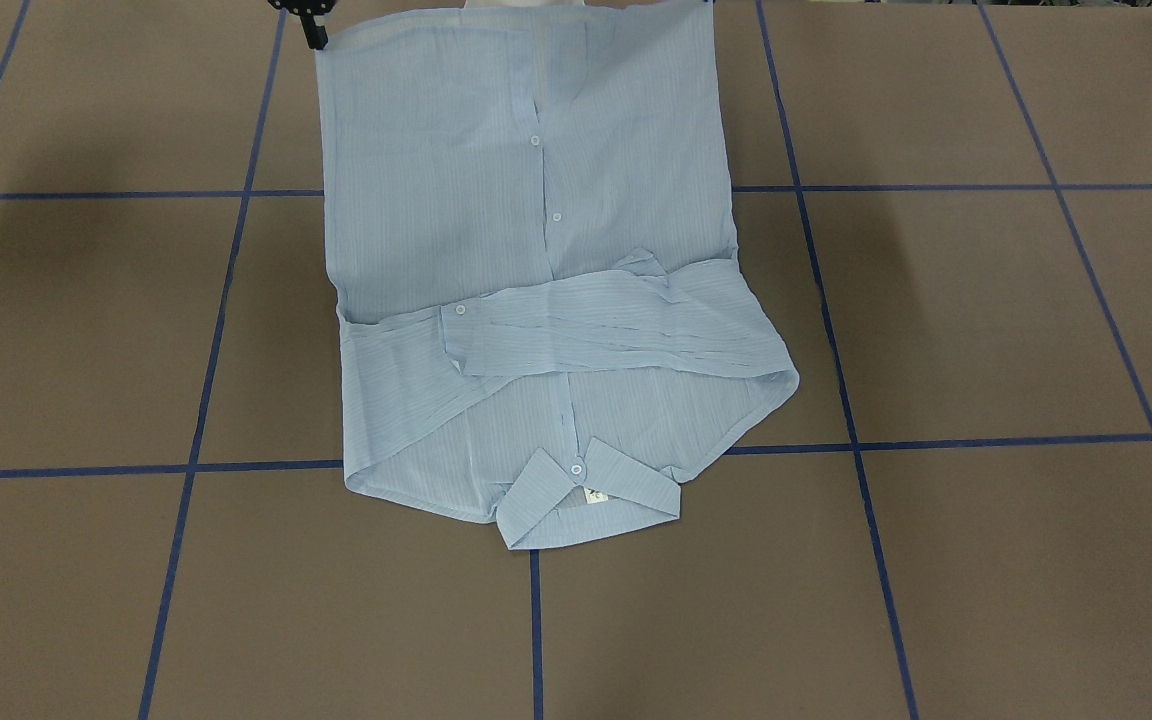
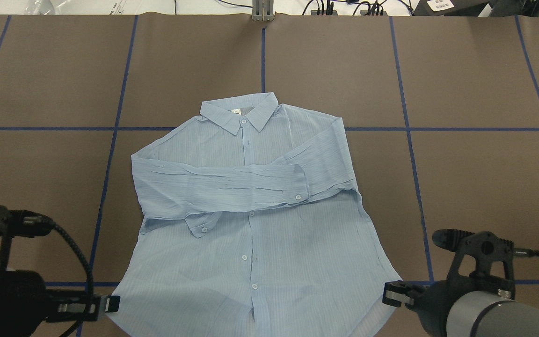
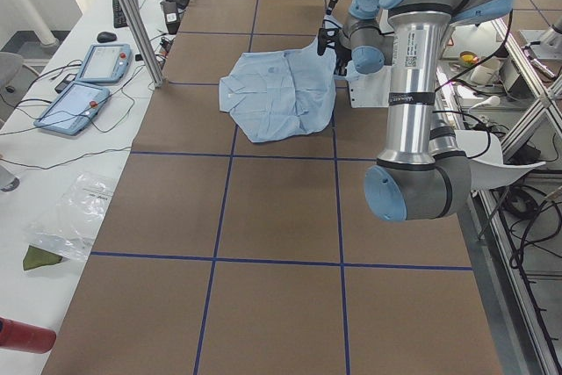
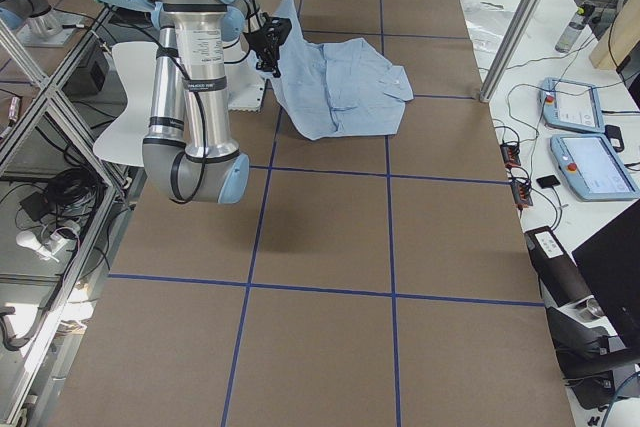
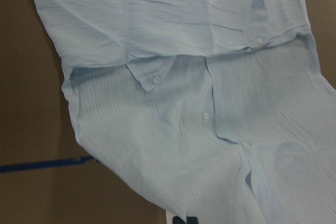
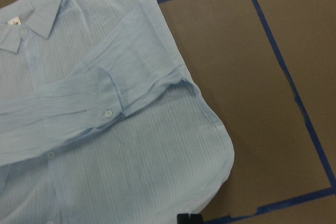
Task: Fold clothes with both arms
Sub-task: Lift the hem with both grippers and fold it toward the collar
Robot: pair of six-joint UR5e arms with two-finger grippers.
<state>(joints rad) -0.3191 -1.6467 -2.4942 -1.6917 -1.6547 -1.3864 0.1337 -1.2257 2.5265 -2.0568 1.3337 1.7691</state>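
Reading matter first: a small white tag sits inside the collar of the thin, pale blue, finely striped long-sleeved shirt. It carries a dark mark too small to read. A white sticker runs along the upright tube of the silver-grey left arm, and its print cannot be read either.

Now the arms. The left arm, with light blue joint caps, stands its long tube upright at the bench edge with the elbow low, and its wrist reaches in toward the hem. The silver-grey right arm mirrors it on the other side. The black two-finger left pincer is clamped on the hem corner on its side, and the black right pincer nips the opposite corner. The side views show that edge raised off the bench, and the front view shows it pulled straight between the two corners.

The shirt lies button-side up in the middle of the brown bench with its blue tape grid, collar away from the robot, hem toward it. One sleeve is folded across the chest, its buttoned cuff past the placket. A second cuff peeks out below it.

Two blue-edged control tablets lie on the white side table.
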